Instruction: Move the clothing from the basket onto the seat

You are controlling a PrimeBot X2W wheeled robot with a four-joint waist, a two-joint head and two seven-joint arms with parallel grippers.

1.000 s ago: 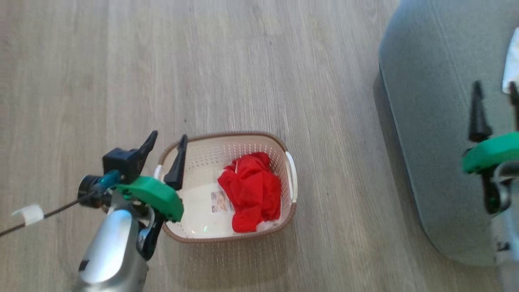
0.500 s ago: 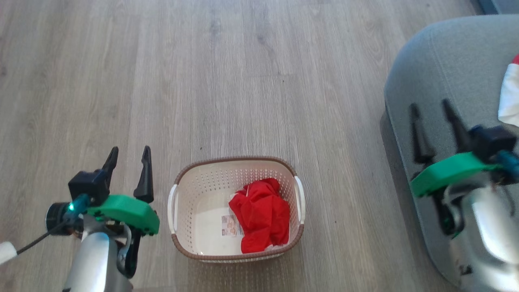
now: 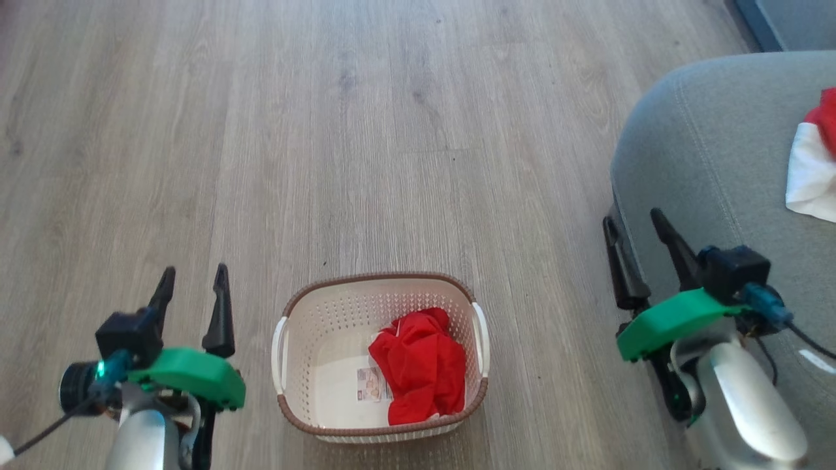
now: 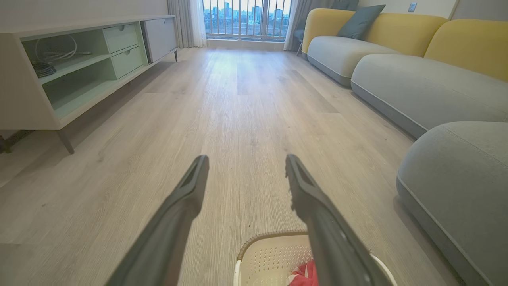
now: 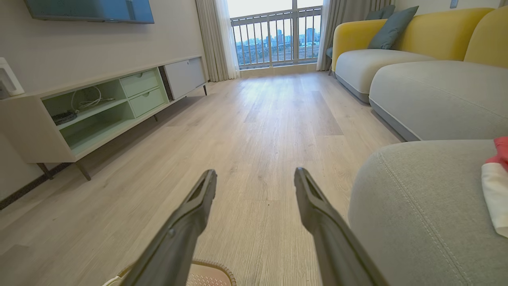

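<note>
Head view: the clothing (image 3: 421, 365) lies in the basket (image 3: 287, 307) on the floor, and a red-and-white piece (image 3: 810, 176) lies on the seat (image 3: 712, 170). The left arm (image 3: 140, 444) is low beside the basket and the right arm (image 3: 744, 405) is at the seat's edge.
Left wrist view: the left jaws are spread wide, empty, level over the floor.
Right wrist view: the right jaws are likewise wide and empty.

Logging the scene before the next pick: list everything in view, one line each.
floor: one, pale wood, under everything
basket: one, cream with brown rim, on the floor
red garment: one bundle, red, in the basket's right half
label: one, paper, on the basket's floor
seat: one, grey, right of the basket
red-and-white garment: one, on the seat
farther couch seats: two, grey with yellow backs, beyond the seat
pillow: one, grey-blue, on the farthest couch
cabinet: one, white and pale green, along the wall
left gripper: dark fingers, open, left of the basket
right gripper: dark fingers, open, at the seat's edge
</note>
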